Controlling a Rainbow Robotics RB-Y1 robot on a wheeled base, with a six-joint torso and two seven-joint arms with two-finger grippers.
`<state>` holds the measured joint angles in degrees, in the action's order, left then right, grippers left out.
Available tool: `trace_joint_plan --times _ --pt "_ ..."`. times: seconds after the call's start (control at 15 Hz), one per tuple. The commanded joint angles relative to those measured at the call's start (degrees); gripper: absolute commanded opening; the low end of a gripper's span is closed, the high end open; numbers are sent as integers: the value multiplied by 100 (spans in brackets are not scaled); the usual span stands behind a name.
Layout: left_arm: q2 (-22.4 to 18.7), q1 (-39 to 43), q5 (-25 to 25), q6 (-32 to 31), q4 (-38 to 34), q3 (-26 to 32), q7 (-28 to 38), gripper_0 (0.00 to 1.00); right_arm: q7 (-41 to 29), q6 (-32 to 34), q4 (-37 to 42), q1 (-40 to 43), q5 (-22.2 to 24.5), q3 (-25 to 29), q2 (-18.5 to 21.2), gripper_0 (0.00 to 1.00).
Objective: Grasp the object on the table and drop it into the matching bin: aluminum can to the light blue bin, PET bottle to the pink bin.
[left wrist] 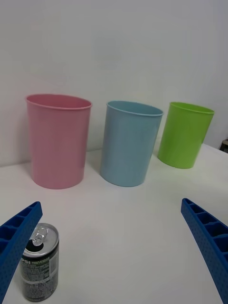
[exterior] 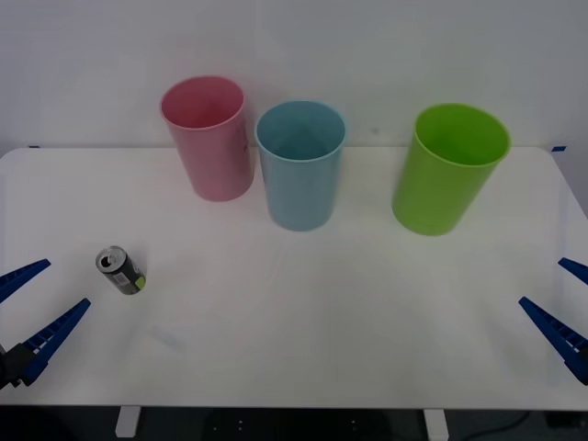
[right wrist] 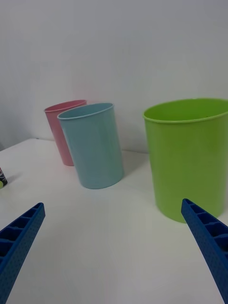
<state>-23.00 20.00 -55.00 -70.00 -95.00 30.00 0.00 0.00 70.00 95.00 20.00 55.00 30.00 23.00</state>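
Reach step: wide-open left hand (exterior: 32, 312) near the aluminum can (exterior: 120, 270) on the counter (exterior: 303, 322); next, close around it

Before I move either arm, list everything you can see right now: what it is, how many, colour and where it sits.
aluminum can: one, dark grey-black with a silver top and a yellow-green patch, upright on the robot's left side of the table, apart from the bins.
pink bin: one, pink, upright at the back, leftmost of the three.
light blue bin: one, light blue, upright just right of the pink bin.
lime green bin: one, lime green, upright at the back right, set apart from the other two.
table: one, white, under everything.
left gripper: one, blue fingers, open, at the table's near left edge, close to the can.
right gripper: one, blue fingers, open, at the near right edge.
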Motion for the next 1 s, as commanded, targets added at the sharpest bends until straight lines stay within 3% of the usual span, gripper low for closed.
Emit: trace_joint_plan --times 0.07,0.27,1.0 --pt "0 0 0 0 0 0 0 100 0 0 0 0 0 0 0 100" --pt "85 136 -169 -22 157 -56 -44 100 0 0 0 0 0 0 0 100" --pt "59 355 -64 189 157 -20 -360 100 0 0 0 0 0 0 0 100"
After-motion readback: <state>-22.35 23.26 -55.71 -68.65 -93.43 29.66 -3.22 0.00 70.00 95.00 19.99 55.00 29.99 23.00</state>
